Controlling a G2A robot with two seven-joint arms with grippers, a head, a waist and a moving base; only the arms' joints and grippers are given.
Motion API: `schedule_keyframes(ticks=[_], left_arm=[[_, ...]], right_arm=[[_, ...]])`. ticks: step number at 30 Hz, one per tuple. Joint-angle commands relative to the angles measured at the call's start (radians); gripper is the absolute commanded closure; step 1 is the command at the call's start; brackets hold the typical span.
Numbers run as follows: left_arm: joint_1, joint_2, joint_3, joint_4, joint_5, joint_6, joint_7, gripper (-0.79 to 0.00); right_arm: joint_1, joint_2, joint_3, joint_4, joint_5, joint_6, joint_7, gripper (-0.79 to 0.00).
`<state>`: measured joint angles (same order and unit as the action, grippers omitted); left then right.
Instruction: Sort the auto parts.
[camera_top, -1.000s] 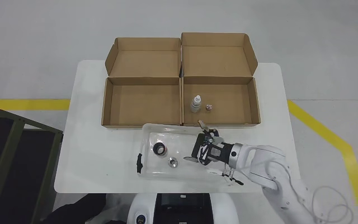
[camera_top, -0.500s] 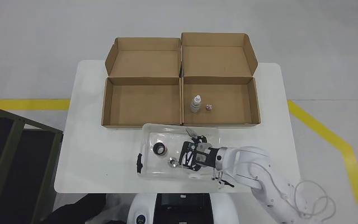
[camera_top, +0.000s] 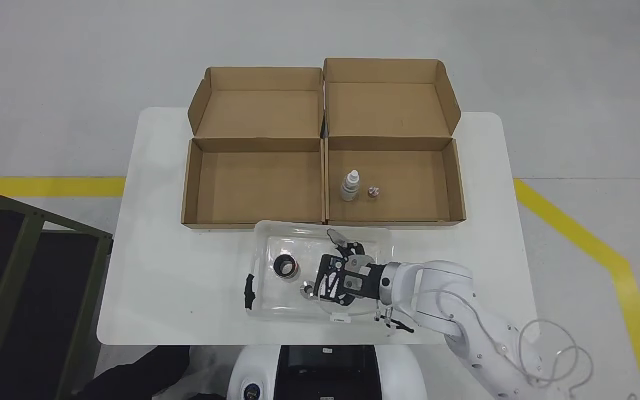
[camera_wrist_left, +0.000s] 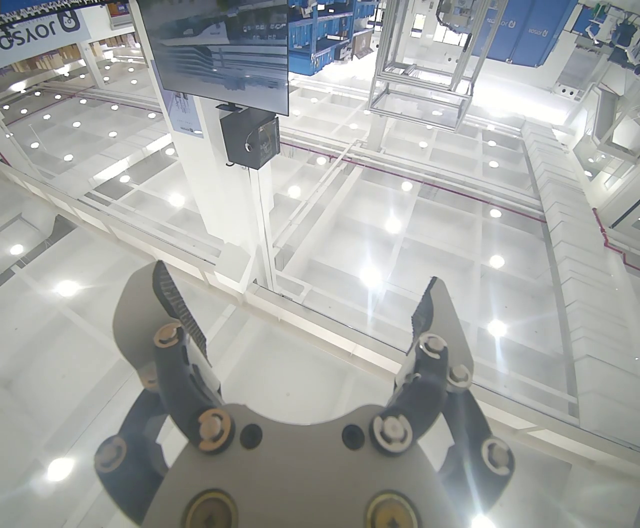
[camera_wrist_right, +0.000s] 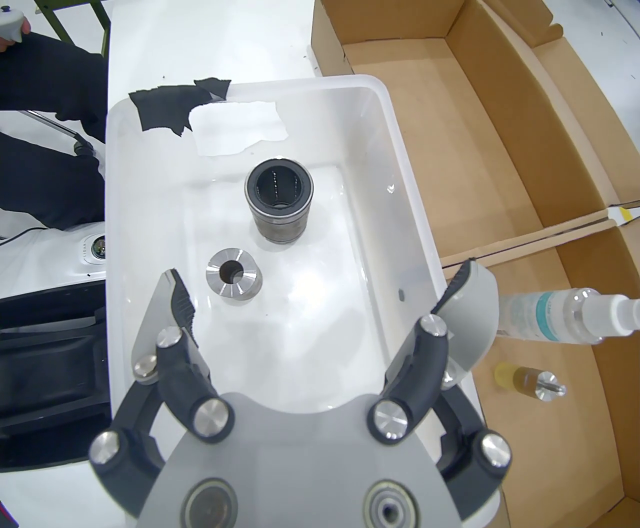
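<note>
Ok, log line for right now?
right hand open over clear bin, near steel ring | linear bearing upright in bin | spray bottle, small fitting in cardboard box | left hand open, empty

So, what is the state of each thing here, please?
Left gripper: open, empty.
Right gripper: open, empty, over the bin.
Bin: holds two parts.
Bearing: standing on end in bin.
Steel ring: flat, hole up.
Left box: open, empty.
Right box: open, holds bottle and small part.
</note>
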<state>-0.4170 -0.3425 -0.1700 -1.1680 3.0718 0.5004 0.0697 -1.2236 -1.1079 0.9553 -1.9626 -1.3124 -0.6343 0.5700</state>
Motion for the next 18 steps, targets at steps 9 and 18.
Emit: schedule_keyframes(ticks=[9, 18], left_arm=[[0.000, 0.000, 0.000, 0.000, 0.000, 0.000, 0.000, -0.785], [0.000, 0.000, 0.000, 0.000, 0.000, 0.000, 0.000, -0.785]], right_arm=[[0.000, 0.000, 0.000, 0.000, 0.000, 0.000, 0.000, -0.785], [0.015, -0.007, -0.036, 0.040, 0.043, -0.009, 0.046, -0.785]])
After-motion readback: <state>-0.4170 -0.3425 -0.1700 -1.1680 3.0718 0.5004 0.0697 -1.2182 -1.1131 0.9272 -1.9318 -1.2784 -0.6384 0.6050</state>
